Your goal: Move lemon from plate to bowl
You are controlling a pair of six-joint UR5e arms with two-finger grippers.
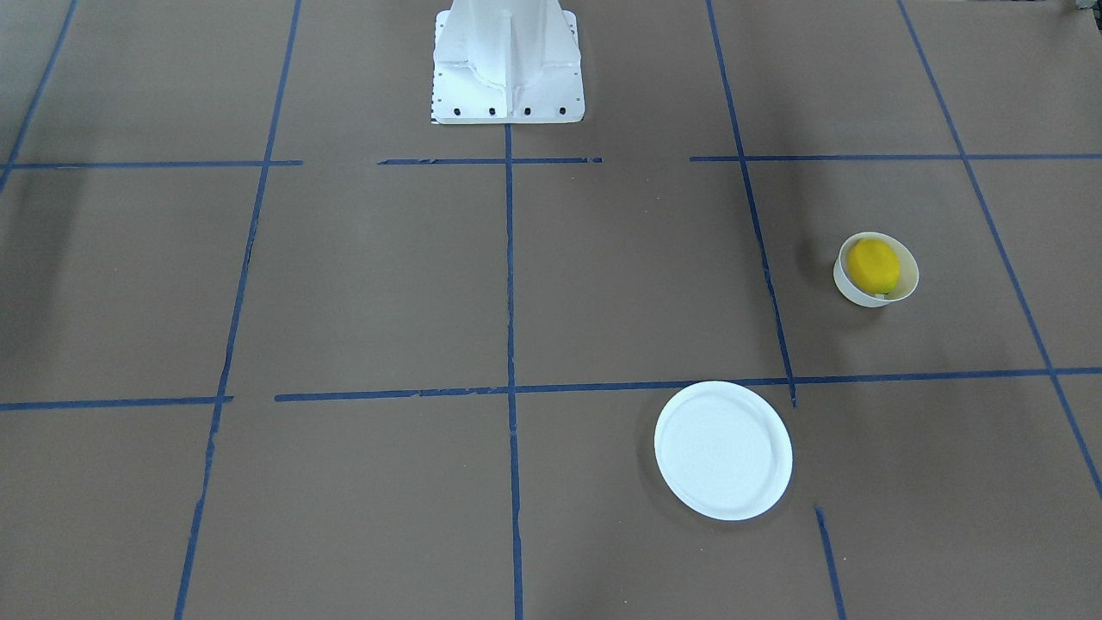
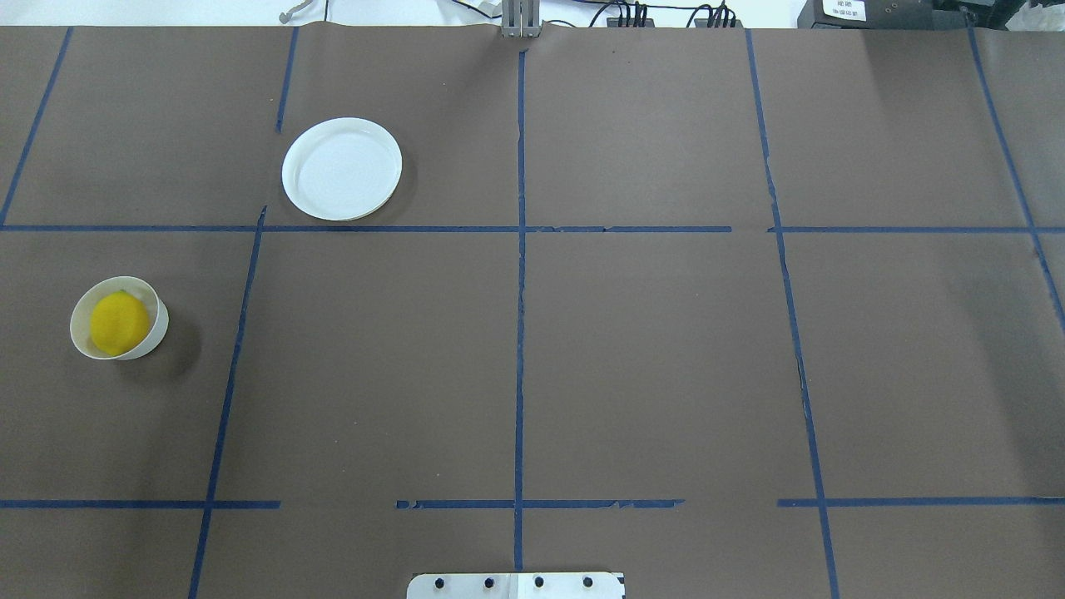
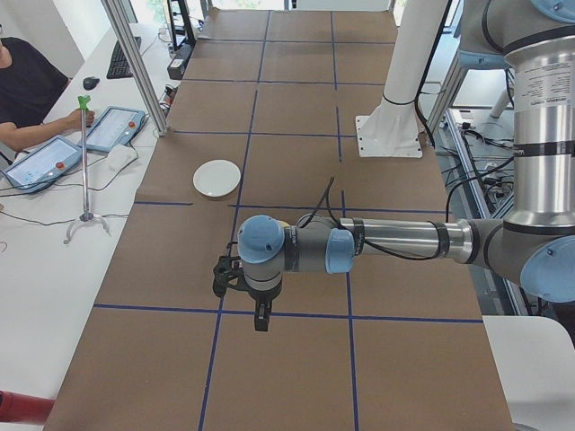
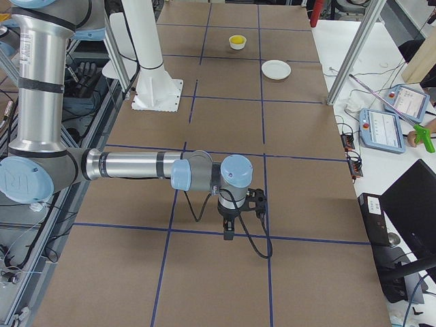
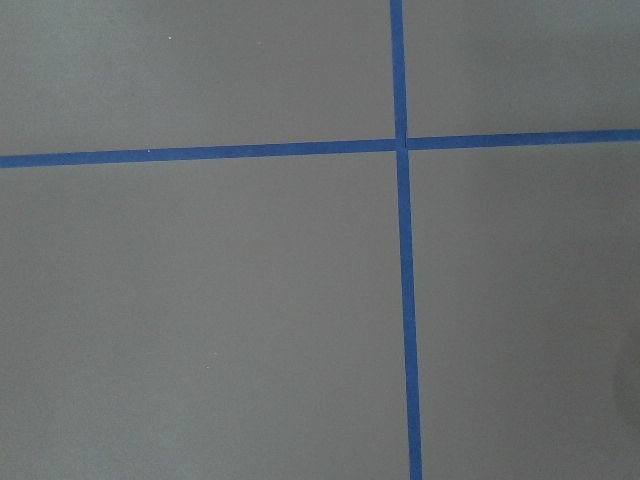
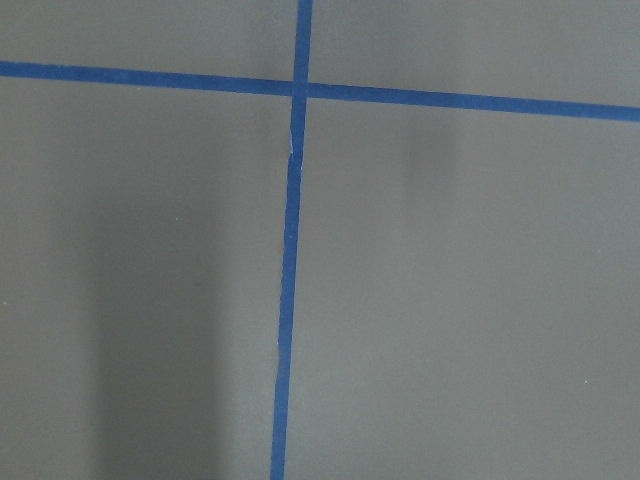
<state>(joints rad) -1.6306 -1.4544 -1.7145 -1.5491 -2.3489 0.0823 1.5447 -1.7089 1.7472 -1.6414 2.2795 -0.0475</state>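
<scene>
The yellow lemon [image 1: 873, 265] lies inside the small white bowl [image 1: 848, 290]; in the overhead view the lemon [image 2: 119, 323] and bowl [image 2: 159, 327] are at the table's left. The flat white plate [image 1: 723, 450] is empty, farther from the robot base [image 2: 342, 169]. No gripper shows in the overhead, front or wrist views. The left gripper [image 3: 261, 316] shows only in the exterior left view, pointing down above the table. The right gripper [image 4: 229, 231] shows only in the exterior right view, likewise. I cannot tell whether either is open or shut.
The brown table is marked with blue tape lines [image 2: 521, 333]. The white robot base [image 1: 508, 69] stands at the table's edge. Both wrist views show only table and tape. An operator [image 3: 27, 85] with tablets sits beside the table.
</scene>
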